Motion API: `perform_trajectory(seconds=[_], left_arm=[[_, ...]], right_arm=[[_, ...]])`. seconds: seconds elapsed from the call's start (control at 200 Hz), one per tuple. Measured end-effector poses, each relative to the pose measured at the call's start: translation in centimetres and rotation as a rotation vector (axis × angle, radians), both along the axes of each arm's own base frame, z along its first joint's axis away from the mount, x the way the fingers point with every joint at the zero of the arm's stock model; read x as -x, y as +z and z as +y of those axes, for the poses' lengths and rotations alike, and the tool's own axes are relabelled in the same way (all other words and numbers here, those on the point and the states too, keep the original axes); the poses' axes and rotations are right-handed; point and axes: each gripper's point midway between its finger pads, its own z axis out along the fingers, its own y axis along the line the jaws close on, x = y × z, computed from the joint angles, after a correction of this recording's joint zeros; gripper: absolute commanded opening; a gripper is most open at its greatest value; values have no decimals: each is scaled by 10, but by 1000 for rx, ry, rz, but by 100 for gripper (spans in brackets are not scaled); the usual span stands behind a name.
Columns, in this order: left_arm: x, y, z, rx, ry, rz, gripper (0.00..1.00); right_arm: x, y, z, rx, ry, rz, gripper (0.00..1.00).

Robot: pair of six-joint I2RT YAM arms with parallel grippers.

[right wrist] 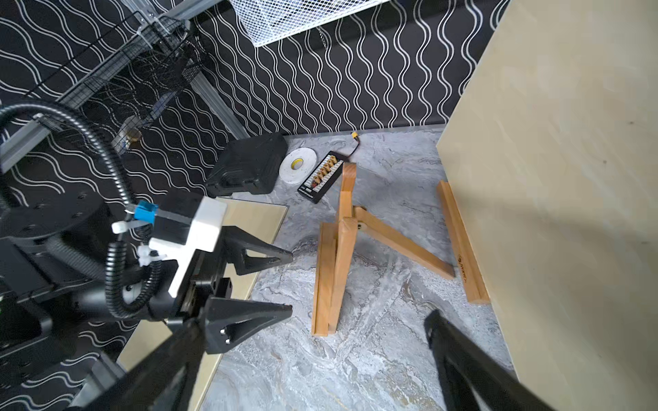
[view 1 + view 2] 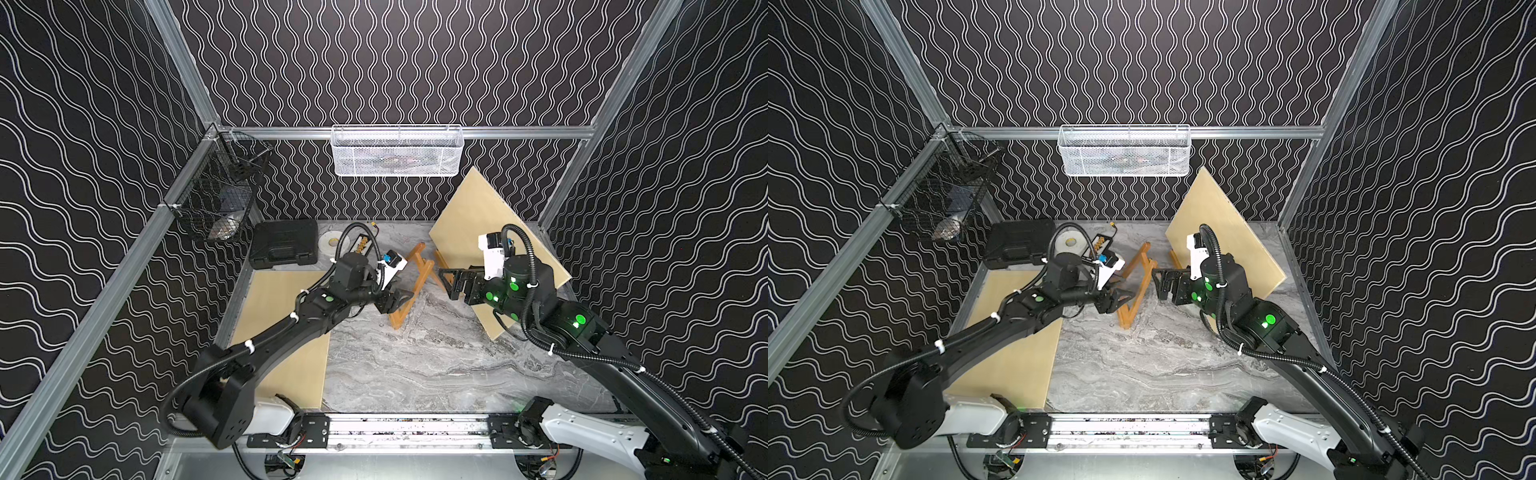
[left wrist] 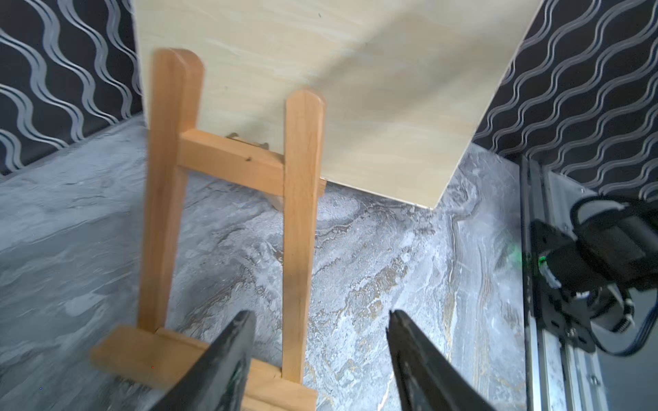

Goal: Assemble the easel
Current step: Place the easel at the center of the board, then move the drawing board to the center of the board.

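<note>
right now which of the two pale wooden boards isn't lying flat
The pale wooden board on the robot's right: it stands tilted, upper corner raised; the left board lies flat under the left arm.

Wooden easel frame [image 1: 342, 256] on table [image 1: 374, 356], hinged back leg splayed; loose ledge strip [image 1: 461, 245] lies flat beside leaning pale board [image 1: 569, 178]

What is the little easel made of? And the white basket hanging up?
The easel looks like wood, honey-coloured and smooth: grain lines show along its legs. The white basket looks like painted metal mesh: you can see through its tiny holes. Neither is certain.
</note>
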Motion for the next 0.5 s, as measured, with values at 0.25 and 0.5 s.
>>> perform_trajectory(seconds=[0.25,0.5], left_arm=[[8,10,58,40,318,74,82],[27,-56,148,-10,801,343,99]], right_arm=[[12,-41,57,69,185,100,100],[34,-96,120,147,351,159,100]])
